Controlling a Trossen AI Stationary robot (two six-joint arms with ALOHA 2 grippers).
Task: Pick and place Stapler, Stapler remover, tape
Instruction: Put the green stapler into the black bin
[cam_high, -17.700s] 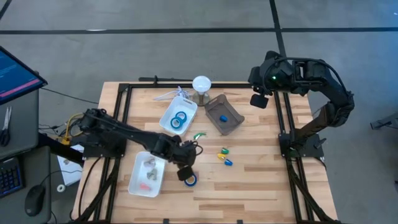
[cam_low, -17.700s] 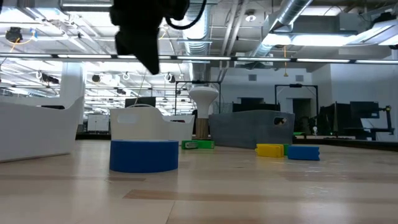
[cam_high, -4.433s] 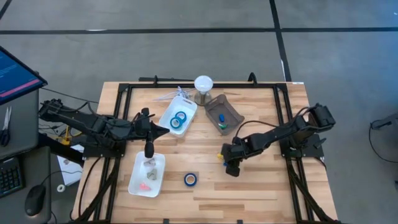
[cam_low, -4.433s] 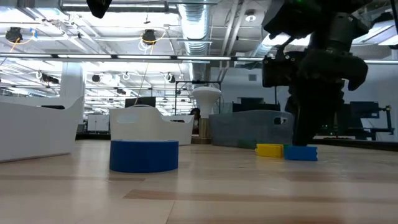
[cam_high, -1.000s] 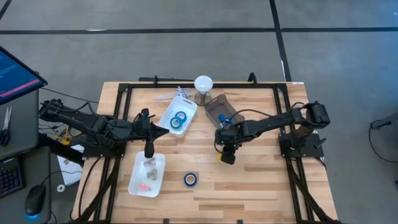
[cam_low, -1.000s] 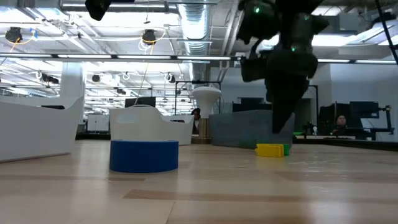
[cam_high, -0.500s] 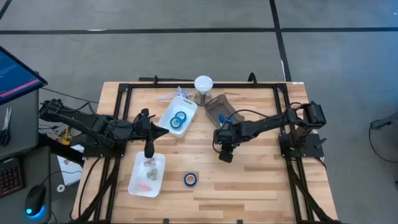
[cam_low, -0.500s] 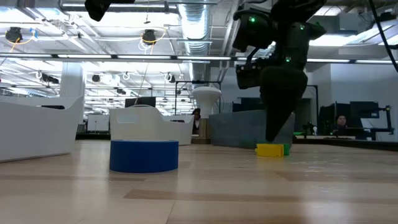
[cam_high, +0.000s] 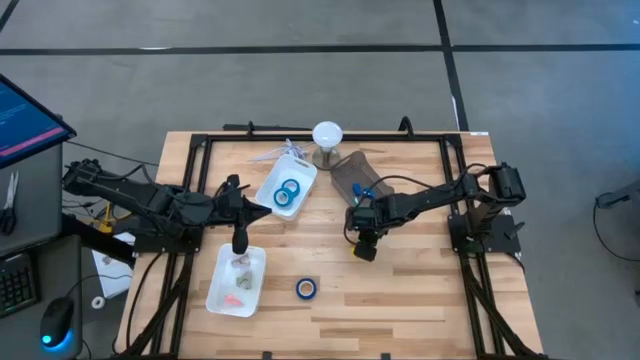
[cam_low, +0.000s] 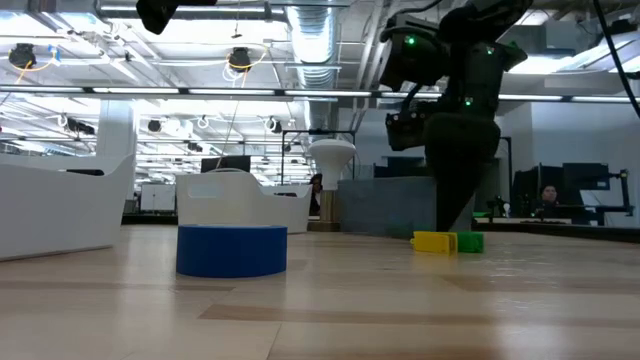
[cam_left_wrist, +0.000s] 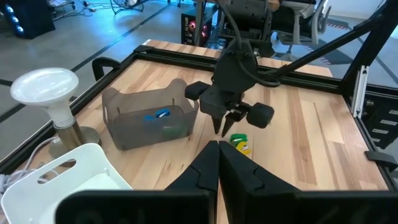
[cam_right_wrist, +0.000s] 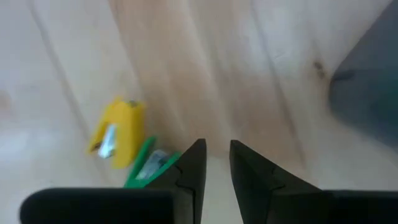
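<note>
Wooden tabletop (cam_high: 420, 300): I see my right gripper (cam_right_wrist: 214, 163) slightly parted, empty, above a yellow stapler (cam_right_wrist: 117, 134) lying diagonally; left gripper (cam_left_wrist: 217, 163) shut.

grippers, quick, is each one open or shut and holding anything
Left gripper: closed, holding nothing.
Right gripper: slightly open, nothing seen in it.

green stapler (cam_right_wrist: 149, 167) partly behind fingers (cam_right_wrist: 193, 163), blurred
</note>
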